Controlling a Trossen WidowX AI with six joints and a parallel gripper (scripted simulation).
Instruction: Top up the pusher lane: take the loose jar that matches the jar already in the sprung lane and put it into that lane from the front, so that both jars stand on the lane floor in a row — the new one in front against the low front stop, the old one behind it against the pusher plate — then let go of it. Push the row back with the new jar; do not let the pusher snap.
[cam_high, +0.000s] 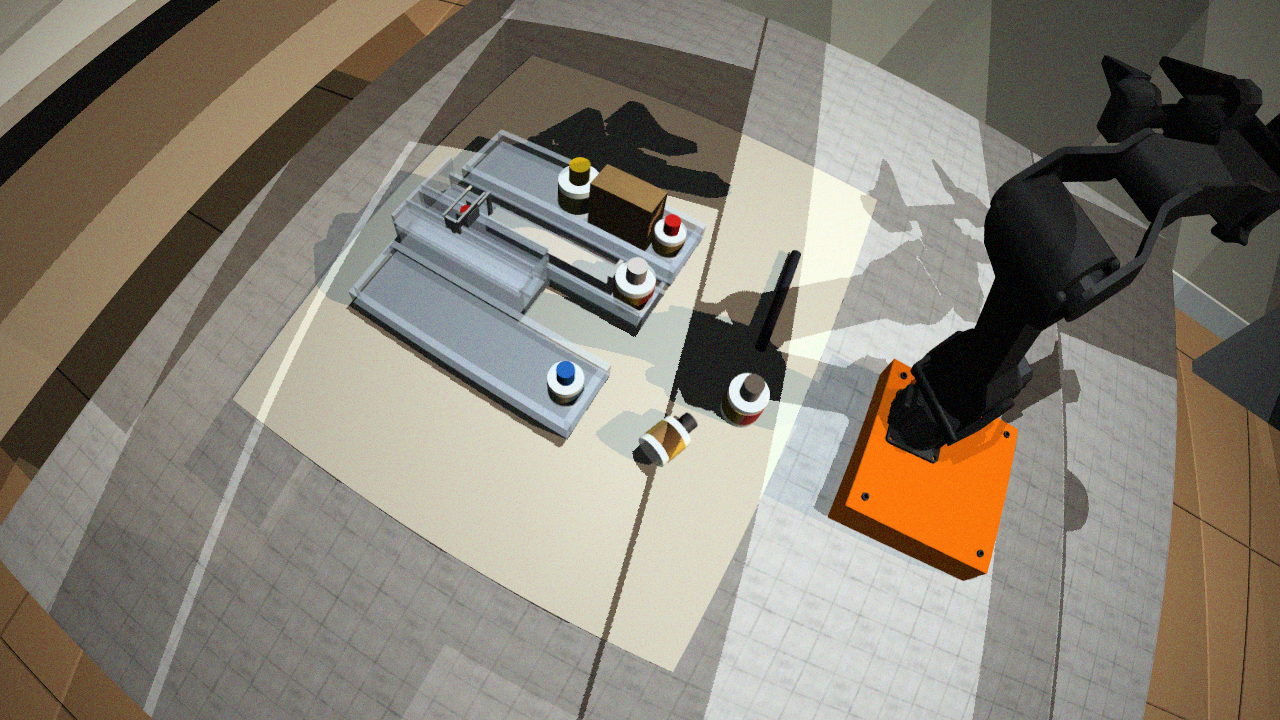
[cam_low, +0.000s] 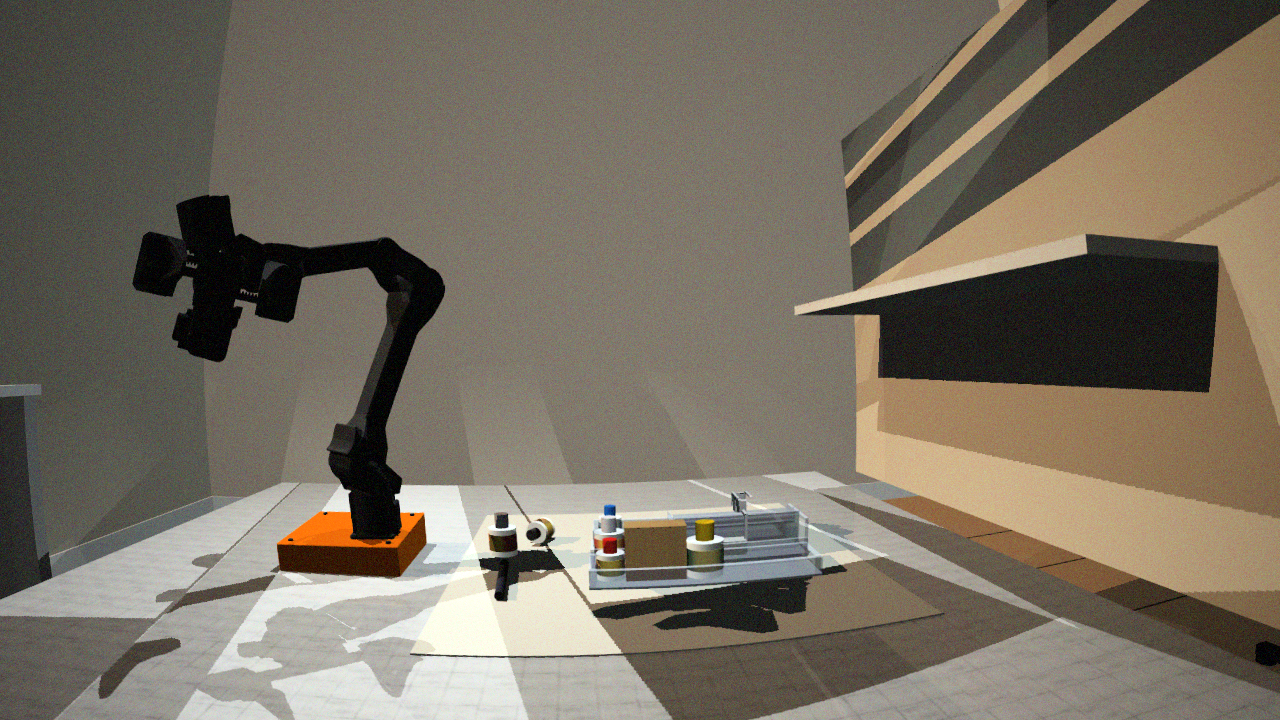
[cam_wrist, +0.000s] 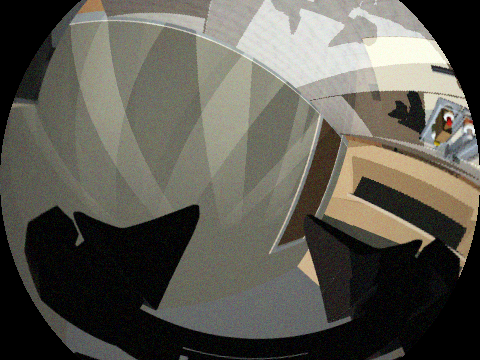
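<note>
Top view: the sprung lane holds a grey-capped jar at its front; the matching loose jar stands upright on the worktop; far right, the gripper hangs wide and empty. Nothing is started; the next move is reaching down to that jar.

You see a black arm on an orange base, grey lanes, a brown box, and jars capped yellow, red, blue and grey.
</note>
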